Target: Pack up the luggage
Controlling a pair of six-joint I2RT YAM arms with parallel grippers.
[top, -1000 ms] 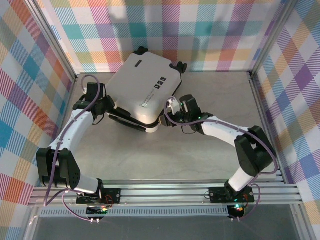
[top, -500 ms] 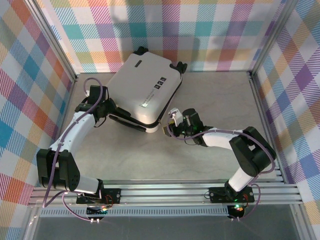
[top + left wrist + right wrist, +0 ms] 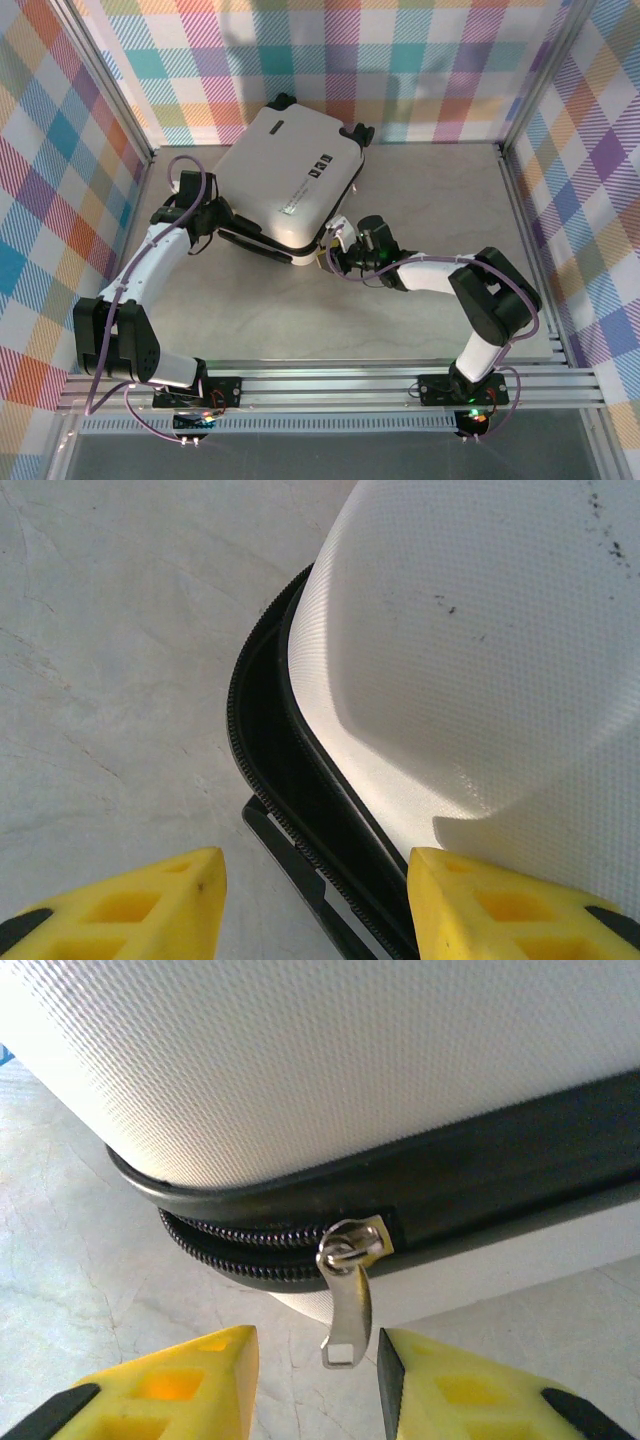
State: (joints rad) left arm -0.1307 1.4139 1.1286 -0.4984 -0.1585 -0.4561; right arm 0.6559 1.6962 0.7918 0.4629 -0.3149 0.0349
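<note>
- Top external: shows the luggage (image 3: 285, 165) lying flat, lid down, at the back-left of the table (image 3: 430, 190), in the same spot as a second ago.
- Puts the right gripper (image 3: 328, 250) back against the shell's near corner after backing off half a second ago. Leaves the left gripper (image 3: 222, 222) parked at the left near edge, barely shifted.
- Left wrist: finds the yellow fingers (image 3: 150, 900) spread and pinching nothing, straddling the rounded corner. Shows the zipper track (image 3: 255, 740) gaping under the lid there.
- Right wrist: finds the jaws apart and holding nothing, with the zipper pull (image 3: 345, 1310) dangling just between them, untouched. Shows a closed seam right of the slider and open teeth to its left.
- Reads as re-aligning on the pull: filling apparently done, zipping only part-way.
- Calls next for pinching the tab and dragging it round the corner.
- Risks slipping off such a small tab.
</note>
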